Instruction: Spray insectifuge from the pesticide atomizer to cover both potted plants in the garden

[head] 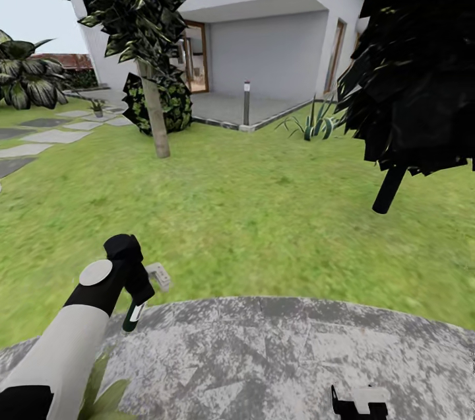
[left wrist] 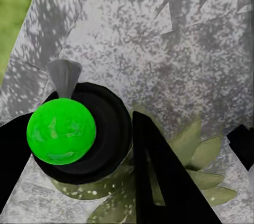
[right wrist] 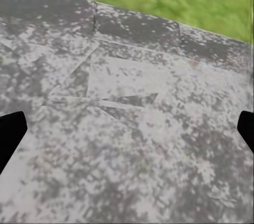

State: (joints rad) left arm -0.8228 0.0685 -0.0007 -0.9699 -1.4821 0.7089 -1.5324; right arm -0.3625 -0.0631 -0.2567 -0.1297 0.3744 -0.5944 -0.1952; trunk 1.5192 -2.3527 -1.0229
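My left gripper [head: 134, 278] is shut on the pesticide atomizer [head: 134, 313], a dark green bottle with a white band and a whitish trigger head, held over the patio's near left edge. In the left wrist view the atomizer [left wrist: 61, 130] appears end-on, bright green in a black ring, between my black fingers [left wrist: 159, 182]. Directly under it lie the broad leaves of a potted plant [left wrist: 196, 147] [head: 99, 397], with a few whitish specks of insectifuge [left wrist: 93, 192] on a lower leaf. My right gripper [head: 359, 403] [right wrist: 127, 134] hangs open over bare paving with nothing in it.
The round grey patio [head: 284, 354] lies under me, with lawn [head: 251, 209] beyond. A thin-trunked tree [head: 155, 116] stands at left and a dark tree [head: 415, 76] at right. A grey bollard lamp [head: 247, 103], stepping stones [head: 56, 136] and a small plant [head: 97, 105] lie farther off.
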